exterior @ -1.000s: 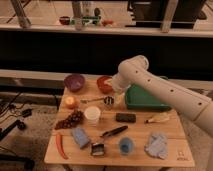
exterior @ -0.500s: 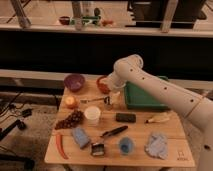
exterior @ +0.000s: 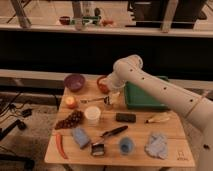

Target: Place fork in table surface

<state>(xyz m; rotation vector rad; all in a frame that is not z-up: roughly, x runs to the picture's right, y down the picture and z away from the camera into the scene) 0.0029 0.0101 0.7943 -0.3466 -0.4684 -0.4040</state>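
Well above the back of the counter (exterior: pixel 139 134), the gripper (exterior: pixel 113 98) hangs with its jaws apart, above the end of the fork (exterior: pixel 92 100). The fork lies flat on the wood, reaching left towards an orange fruit (exterior: pixel 71 102). A red bowl (exterior: pixel 103 84) sits just behind the jaws, a green tray (exterior: pixel 145 98) just to their right and a white cup (exterior: pixel 92 114) near in front. A purple bowl (exterior: pixel 74 81) stands further left. The white arm (exterior: pixel 167 93) rises from the lower right across the tray, then bends at its elbow and points down.
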